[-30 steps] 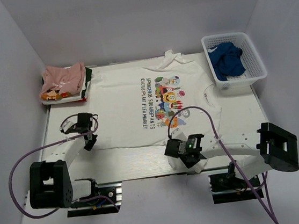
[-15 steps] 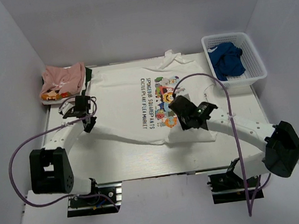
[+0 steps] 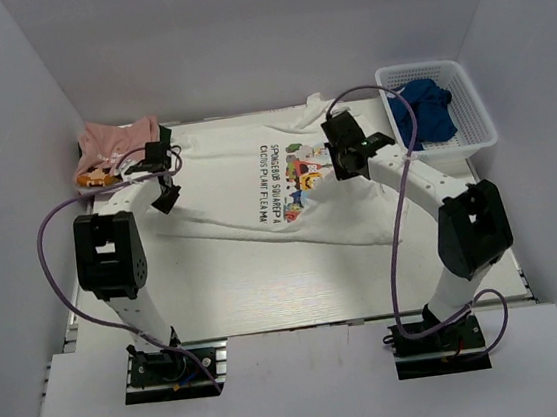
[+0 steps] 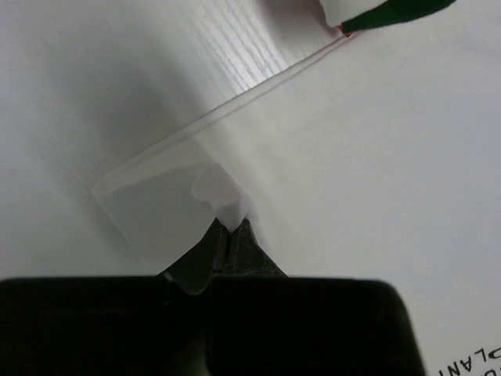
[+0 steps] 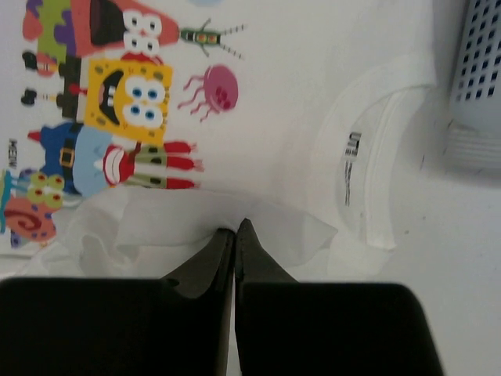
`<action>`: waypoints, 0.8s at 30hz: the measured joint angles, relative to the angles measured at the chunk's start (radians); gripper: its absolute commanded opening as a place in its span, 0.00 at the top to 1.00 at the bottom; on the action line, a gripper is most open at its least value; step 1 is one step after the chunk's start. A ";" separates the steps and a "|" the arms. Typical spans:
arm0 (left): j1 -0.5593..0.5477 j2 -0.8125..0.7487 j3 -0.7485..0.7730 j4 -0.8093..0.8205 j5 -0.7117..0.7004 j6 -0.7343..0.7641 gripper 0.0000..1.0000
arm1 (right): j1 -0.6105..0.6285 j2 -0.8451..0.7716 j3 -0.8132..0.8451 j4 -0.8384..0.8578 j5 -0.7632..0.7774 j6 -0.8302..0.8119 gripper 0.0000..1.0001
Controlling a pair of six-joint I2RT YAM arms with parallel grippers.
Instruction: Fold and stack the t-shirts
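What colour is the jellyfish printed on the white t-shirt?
The jellyfish on the white t-shirt is pink, clearest in the right wrist view.

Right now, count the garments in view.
At least 4: white printed tee mid-table; folded pink tee far left; dark green one showing under it; blue cloth in the white plastic basket. Others may hide under the pink one.

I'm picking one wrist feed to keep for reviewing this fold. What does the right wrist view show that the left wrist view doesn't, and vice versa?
Only the right wrist: the large white cloth t-shirt's colourful cartoon print, its neck label and a corner of the white plastic mesh basket. Only the left wrist: a dark green cloth edge at the top and the shirt's long straight edge. Both: the shirt's white cloth, with the left gripper and right gripper each shut on a pinch of it.
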 measured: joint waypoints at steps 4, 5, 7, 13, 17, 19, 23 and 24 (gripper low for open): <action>0.016 0.098 0.102 -0.025 0.003 0.003 1.00 | -0.045 0.101 0.118 0.027 -0.026 -0.045 1.00; 0.020 0.119 0.124 -0.030 0.003 0.003 1.00 | -0.055 0.127 0.146 0.033 -0.032 -0.054 1.00; 0.028 0.162 0.170 -0.040 0.003 0.003 1.00 | -0.072 0.187 0.206 0.040 -0.040 -0.070 1.00; 0.044 0.235 0.236 -0.071 0.012 0.008 0.41 | -0.124 0.367 0.381 0.042 -0.052 -0.114 1.00; 0.047 0.254 0.266 -0.080 0.018 0.011 0.00 | -0.140 0.454 0.462 0.047 -0.051 -0.149 0.52; 0.048 0.251 0.267 -0.080 0.019 0.012 0.00 | -0.140 0.467 0.471 0.047 -0.055 -0.162 0.45; 0.043 0.214 0.245 -0.092 0.012 0.018 0.00 | -0.137 0.459 0.463 0.047 -0.072 -0.161 0.10; 0.041 0.193 0.233 -0.094 0.007 0.019 0.00 | -0.134 0.438 0.429 0.073 -0.089 -0.150 0.10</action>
